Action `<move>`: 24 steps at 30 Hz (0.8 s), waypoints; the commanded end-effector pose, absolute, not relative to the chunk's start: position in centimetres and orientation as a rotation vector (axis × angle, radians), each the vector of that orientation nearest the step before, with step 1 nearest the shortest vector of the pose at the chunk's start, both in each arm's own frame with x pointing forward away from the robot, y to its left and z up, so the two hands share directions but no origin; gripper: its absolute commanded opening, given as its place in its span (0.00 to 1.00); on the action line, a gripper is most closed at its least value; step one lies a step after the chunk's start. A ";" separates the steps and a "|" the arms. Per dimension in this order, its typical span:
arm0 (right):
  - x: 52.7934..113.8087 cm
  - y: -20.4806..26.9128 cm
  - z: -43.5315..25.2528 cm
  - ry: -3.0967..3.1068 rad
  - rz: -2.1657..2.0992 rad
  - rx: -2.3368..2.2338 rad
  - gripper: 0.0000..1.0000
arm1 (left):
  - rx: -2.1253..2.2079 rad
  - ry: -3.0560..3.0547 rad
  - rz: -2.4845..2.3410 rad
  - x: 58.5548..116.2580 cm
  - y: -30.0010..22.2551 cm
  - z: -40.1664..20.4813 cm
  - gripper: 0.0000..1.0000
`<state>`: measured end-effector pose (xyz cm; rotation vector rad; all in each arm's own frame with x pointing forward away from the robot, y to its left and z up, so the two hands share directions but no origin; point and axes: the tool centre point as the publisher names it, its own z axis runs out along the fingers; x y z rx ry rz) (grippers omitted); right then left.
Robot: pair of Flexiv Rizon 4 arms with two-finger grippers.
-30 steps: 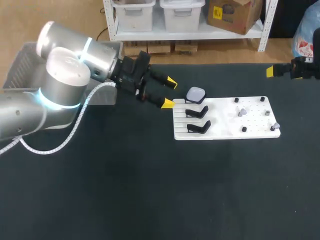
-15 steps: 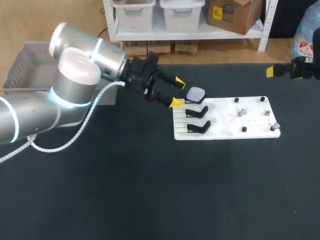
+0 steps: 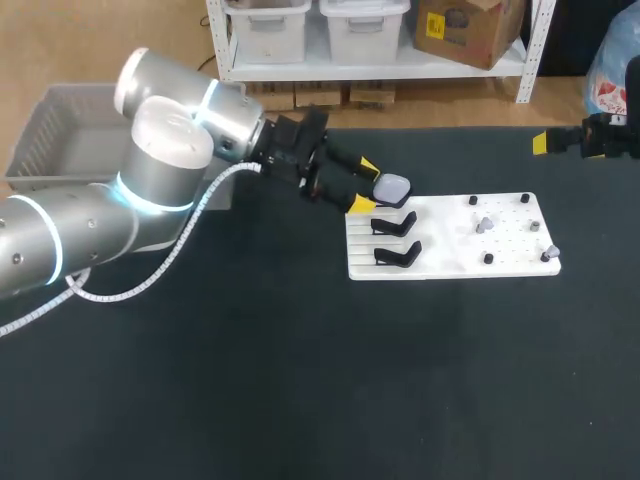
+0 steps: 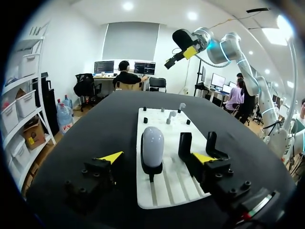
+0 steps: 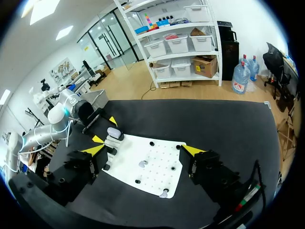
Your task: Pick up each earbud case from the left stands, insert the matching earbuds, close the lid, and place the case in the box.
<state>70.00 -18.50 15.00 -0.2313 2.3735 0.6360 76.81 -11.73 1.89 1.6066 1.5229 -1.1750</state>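
1. Earbud case (image 3: 392, 188) (image 4: 152, 145): pale, lid down, seated on the end stand (image 4: 151, 171) at the left end of the white board (image 3: 450, 262).
2. Two more black stands (image 3: 396, 223) sit beside it on the same board.
3. Earbuds (image 3: 484, 225): small and grey, standing on the board's pegged right half.
4. Left pincer (image 3: 364, 185) (image 4: 156, 157): open, with its yellow tips just short of the case, one to each side. No contact seen.
5. Right pincer (image 3: 541, 143) (image 5: 143, 150): open, holding nothing, at the far right edge of the bench (image 3: 300, 380), well apart from the board.
6. Box (image 3: 55, 140): grey, at the bench's far left, behind the left arm.
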 end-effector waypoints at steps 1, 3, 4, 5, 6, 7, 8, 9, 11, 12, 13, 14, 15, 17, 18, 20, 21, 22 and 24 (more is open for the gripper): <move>70.0 -18.5 15.0 2.374 0.636 -0.231 1.00 | 1.594 1.528 -1.174 77.0 -11.8 1.5 0.88; 70.0 -18.5 15.0 2.374 0.636 -0.231 1.00 | 1.585 1.530 -1.166 77.0 -11.8 1.5 0.87; 70.0 -18.5 15.0 2.374 0.636 -0.231 1.00 | 1.587 1.531 -1.157 77.0 -11.8 1.5 0.85; 70.0 -18.5 15.0 2.374 0.636 -0.231 1.00 | 1.591 1.535 -1.149 77.0 -11.8 1.5 0.85; 70.0 -18.5 15.0 2.374 0.636 -0.231 1.00 | 1.591 1.537 -1.146 77.1 -11.8 1.5 0.84; 70.0 -18.5 15.0 2.374 0.636 -0.231 1.00 | 1.586 1.538 -1.145 77.1 -11.9 1.5 0.83; 70.0 -18.5 15.0 2.374 0.636 -0.231 1.00 | 1.584 1.538 -1.145 77.1 -11.9 1.5 0.82; 70.0 -18.5 15.0 2.374 0.636 -0.231 1.00 | 1.581 1.539 -1.143 77.1 -12.0 1.4 0.81; 70.0 -18.5 15.0 2.374 0.636 -0.231 1.00 | 1.572 1.541 -1.142 77.1 -12.1 1.4 0.78; 70.0 -18.5 15.0 2.374 0.636 -0.231 1.00 | 1.569 1.542 -1.142 77.1 -12.1 1.3 0.78; 70.0 -18.5 15.0 2.374 0.636 -0.231 1.00 | 1.567 1.543 -1.142 77.1 -12.2 1.3 0.77; 70.0 -18.5 15.0 2.374 0.636 -0.231 1.00 | 1.565 1.543 -1.144 77.1 -12.3 1.2 0.74; 70.0 -18.5 15.0 2.374 0.636 -0.231 1.00 | 1.564 1.542 -1.144 77.0 -12.5 1.2 0.72; 70.0 -18.5 15.0 2.374 0.636 -0.231 1.00 | 1.565 1.539 -1.148 77.0 -12.7 1.2 0.73; 70.0 -18.5 15.0 2.374 0.636 -0.231 1.00 | 1.565 1.538 -1.149 77.0 -12.7 1.1 0.73; 70.0 -18.5 15.0 2.374 0.636 -0.231 1.00 | 1.569 1.535 -1.151 77.0 -12.9 1.0 0.74; 70.0 -18.5 15.0 2.374 0.636 -0.231 1.00 | 1.570 1.536 -1.152 77.0 -13.0 1.0 0.74; 70.0 -18.5 15.0 2.374 0.636 -0.231 1.00 | 1.570 1.536 -1.152 77.1 -13.0 1.0 0.75; 70.0 -18.5 15.0 2.374 0.636 -0.231 1.00 | 1.569 1.537 -1.152 77.0 -13.1 1.1 0.75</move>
